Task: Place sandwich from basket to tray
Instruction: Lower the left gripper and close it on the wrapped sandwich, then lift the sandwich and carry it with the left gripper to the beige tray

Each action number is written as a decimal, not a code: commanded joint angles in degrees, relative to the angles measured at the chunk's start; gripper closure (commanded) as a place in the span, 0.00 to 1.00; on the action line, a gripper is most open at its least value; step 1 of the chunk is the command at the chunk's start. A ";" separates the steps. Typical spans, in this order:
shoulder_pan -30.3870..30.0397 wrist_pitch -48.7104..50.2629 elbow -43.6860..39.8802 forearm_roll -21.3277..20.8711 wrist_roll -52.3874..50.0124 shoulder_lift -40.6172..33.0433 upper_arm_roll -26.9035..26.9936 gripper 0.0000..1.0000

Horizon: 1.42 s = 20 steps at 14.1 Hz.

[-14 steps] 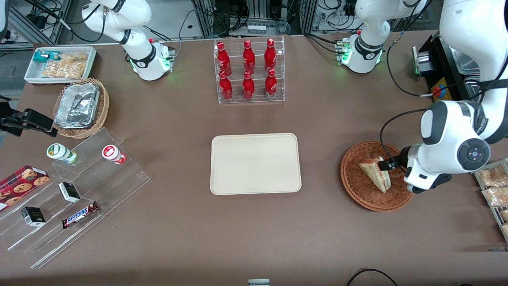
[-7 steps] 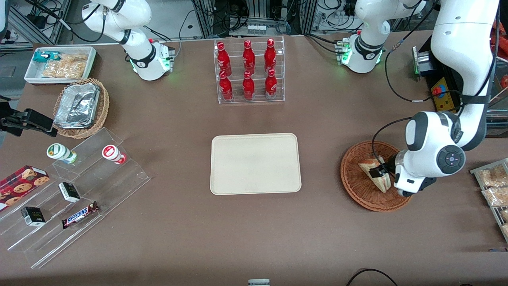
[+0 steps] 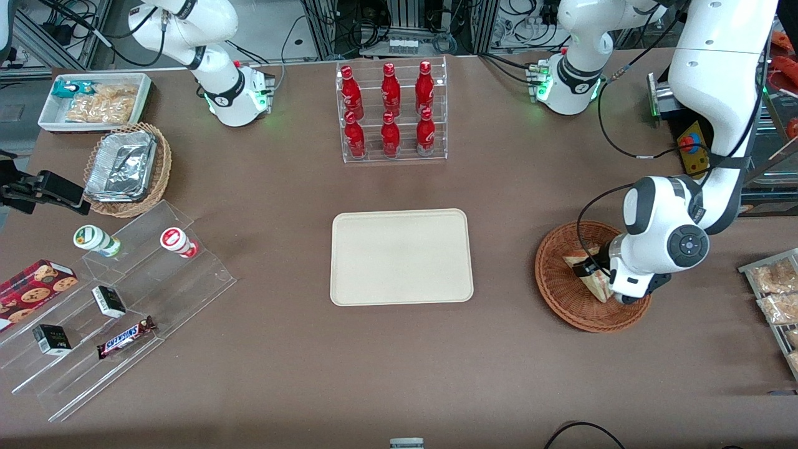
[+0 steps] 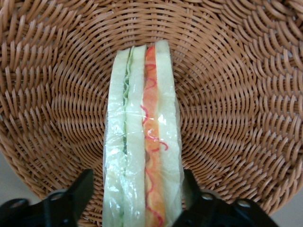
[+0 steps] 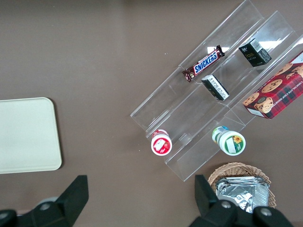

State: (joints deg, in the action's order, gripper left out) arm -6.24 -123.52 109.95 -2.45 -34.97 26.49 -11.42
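Note:
The sandwich (image 3: 597, 287), a wrapped white wedge with an orange and green filling stripe, stands on edge in the reddish-brown wicker basket (image 3: 561, 299) toward the working arm's end of the table. My left gripper (image 3: 591, 269) is down in the basket and open. In the left wrist view its black fingers (image 4: 80, 194) stand one on each side of the sandwich (image 4: 142, 142), with a small gap on one side, above the basket weave (image 4: 227, 94). The beige tray (image 3: 400, 257) lies bare at the table's middle, well apart from the basket.
A clear rack of red bottles (image 3: 391, 112) stands farther from the camera than the tray. Bagged snacks (image 3: 776, 293) lie beside the basket at the table's edge. Acrylic shelves with snacks (image 3: 118, 299), a tan foil-tray basket (image 3: 128, 169) and a white bin (image 3: 93, 100) lie toward the parked arm's end.
My left arm was already over the basket and the gripper has come down to the sandwich. The sandwich has not moved.

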 commanded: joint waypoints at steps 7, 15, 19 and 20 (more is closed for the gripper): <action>3.94 13.82 -11.93 -0.71 0.60 -3.55 -3.34 0.83; 26.16 11.74 -19.59 1.04 -3.05 4.16 -3.61 0.79; 35.14 8.91 -25.74 0.61 -10.99 11.99 -3.35 0.79; 35.68 8.91 -27.23 0.61 -11.61 13.48 -3.44 0.79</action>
State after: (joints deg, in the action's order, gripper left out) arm 27.62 -115.35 88.15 -1.93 -45.13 35.83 -15.82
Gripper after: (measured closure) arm 0.784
